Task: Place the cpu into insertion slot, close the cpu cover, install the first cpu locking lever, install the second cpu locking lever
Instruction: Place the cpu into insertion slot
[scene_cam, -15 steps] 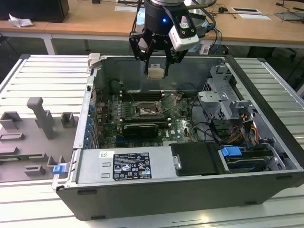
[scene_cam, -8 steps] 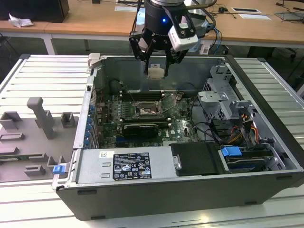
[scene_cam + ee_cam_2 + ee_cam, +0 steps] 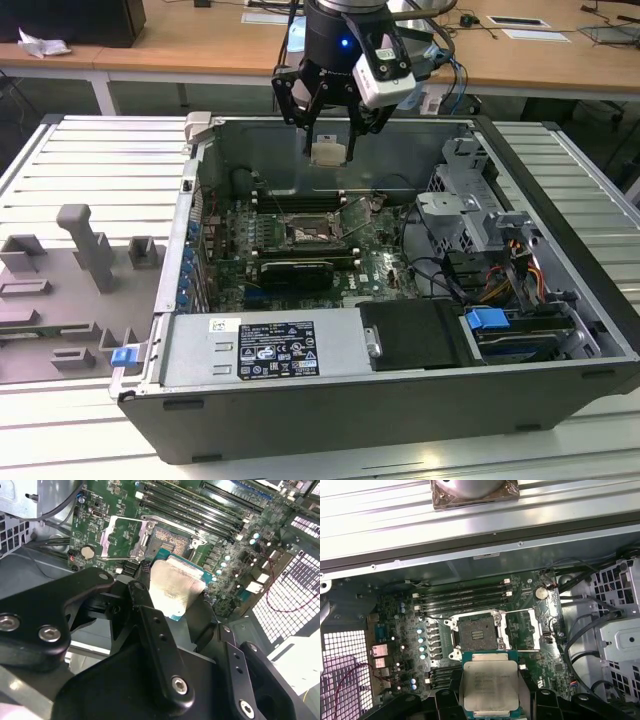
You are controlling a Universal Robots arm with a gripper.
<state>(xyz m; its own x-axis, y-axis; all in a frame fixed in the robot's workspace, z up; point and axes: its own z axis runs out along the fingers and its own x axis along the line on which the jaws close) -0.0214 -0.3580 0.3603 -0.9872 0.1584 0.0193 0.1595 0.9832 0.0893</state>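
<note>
Gripper (image 3: 328,138), top centre of the exterior view, is clamped on the cpu (image 3: 328,153) above the open case (image 3: 560,390). The insertion slot (image 3: 305,236) sits bare at frame centre. In the first wrist view, the cpu cover (image 3: 524,628) lies flipped open beside it.

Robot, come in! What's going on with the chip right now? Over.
Gripper shut on chip, hanging above the open case. Socket empty, cover flipped open beside it. Nothing blocking the socket.
</note>
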